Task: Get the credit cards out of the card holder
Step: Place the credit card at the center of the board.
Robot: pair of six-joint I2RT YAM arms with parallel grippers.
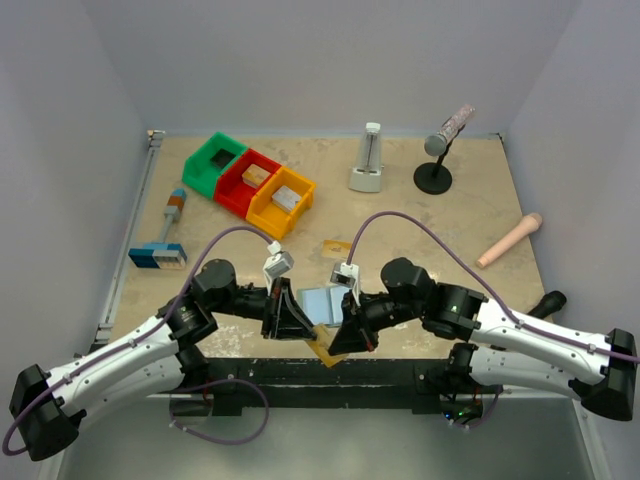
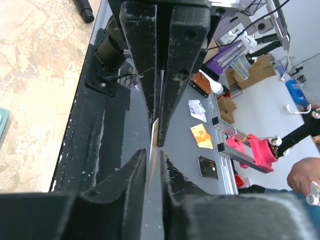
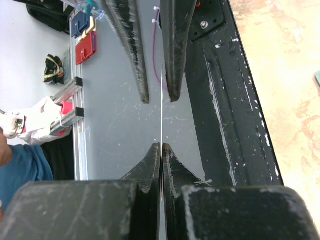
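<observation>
Beige marbled counter [image 1: 420, 270], pale grey walls on three sides. Green bin [image 1: 196, 180], red bin [image 1: 232, 200] and yellow bin [image 1: 262, 218] sit back left, mic on a stand [image 1: 443, 140] back right.

Card holder [image 1: 320, 303]: thin light-blue panel, lying open on the surface at the counter's near edge. It lies flat beneath the two claws, face toward the top camera. Orange-gold credit card [image 1: 323, 353] is held between the claws, tilted, corner down, edge-on to both wrist cams.

Right claw [image 3: 161, 147]: clamped fully shut on the orange-gold credit card, no gap between the fingers.

Left claw [image 2: 153, 156]: narrow but not shut. Its fingers straddle the same thin edge, with a visible gap on at least one side. Can't tell from the wrist views whether the orange-gold credit card is pinched here too.
</observation>
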